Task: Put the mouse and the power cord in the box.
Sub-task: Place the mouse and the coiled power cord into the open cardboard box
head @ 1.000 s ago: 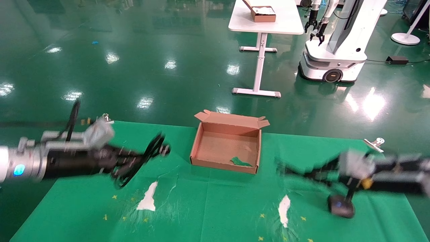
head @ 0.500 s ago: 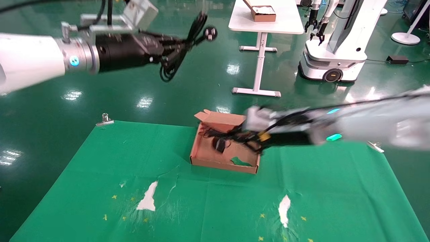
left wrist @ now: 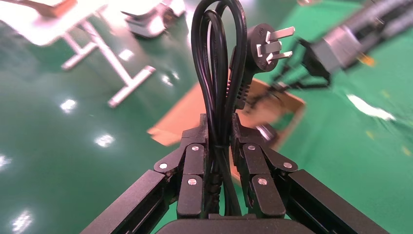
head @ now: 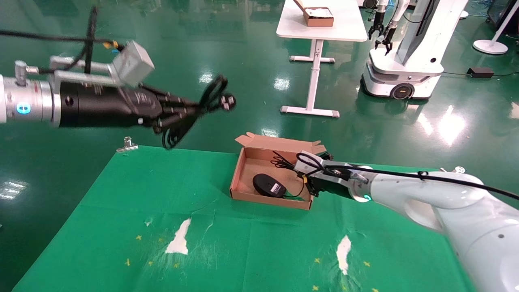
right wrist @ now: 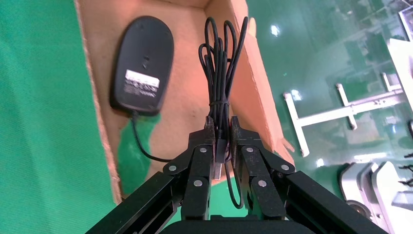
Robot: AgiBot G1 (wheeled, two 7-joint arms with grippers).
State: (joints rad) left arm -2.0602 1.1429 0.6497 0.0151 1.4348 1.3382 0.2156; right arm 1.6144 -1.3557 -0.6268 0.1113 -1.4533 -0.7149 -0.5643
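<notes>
Mouse lies underside up inside the box at the green mat's far edge. The right gripper over the box's right wall pinches the bundled mouse cable. The left gripper, raised beyond the mat's far-left edge, clamps the power cord.
</notes>
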